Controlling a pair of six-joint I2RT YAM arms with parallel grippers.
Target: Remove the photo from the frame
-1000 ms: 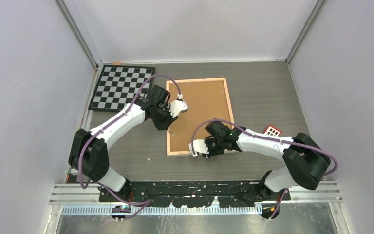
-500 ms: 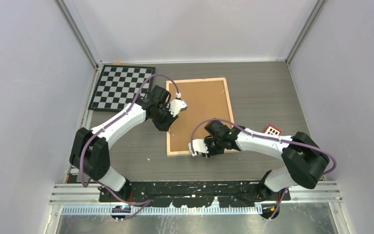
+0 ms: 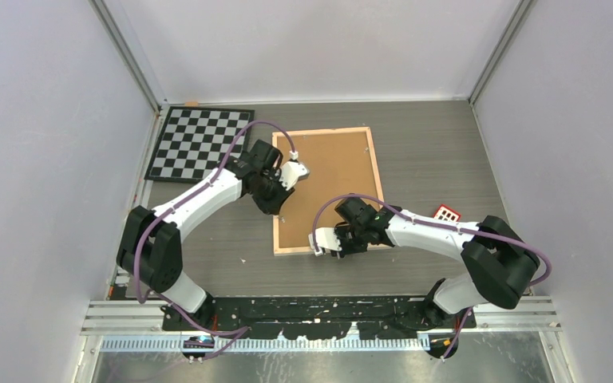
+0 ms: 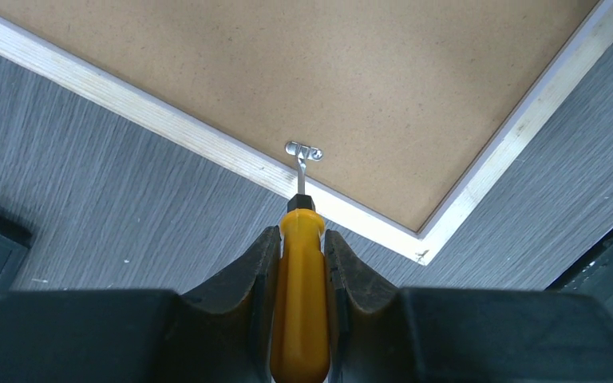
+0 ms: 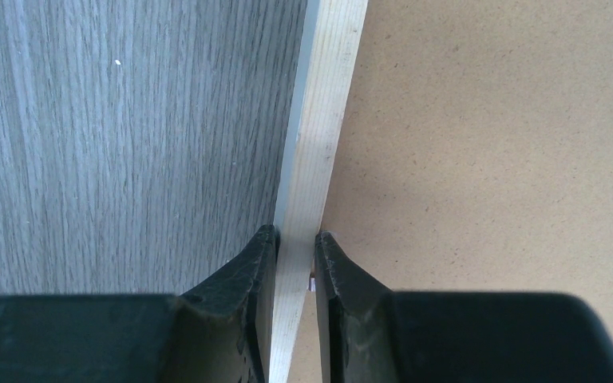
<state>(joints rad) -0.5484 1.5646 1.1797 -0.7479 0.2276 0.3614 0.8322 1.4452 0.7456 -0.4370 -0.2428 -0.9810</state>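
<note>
Well off to the left of my left gripper (image 4: 302,235), beyond the arm, the black-and-white checkerboard (image 3: 199,144) lies flat in the far corner of the counter (image 3: 431,152). My left gripper is clenched on an orange-handled tool (image 4: 299,303), the handle squeezed upright between both fingers and sticking out just past their tips. The tool's thin bent metal tip (image 4: 300,179) reaches straight ahead of the gripper, crosses the pale wood rim and touches a small metal clip (image 4: 303,150) at the edge of the brown back panel (image 4: 327,72). The frame (image 3: 335,167) lies face down on the counter between my two grippers, back panel up. Its left side is directly ahead of my left fingertips and its near edge is under my right gripper (image 5: 294,239). That right gripper is clamped on the frame's wood rim (image 5: 319,136) about midway along the near edge. One finger is on the outer side, where the grey counter shows, the other is over the fibreboard side, and the rim runs away from the fingertips between them. To the right of the right gripper, beside its forearm and just off the frame's right edge, a small red-and-white object (image 3: 447,214) rests on the counter; I cannot tell what it is.
</note>
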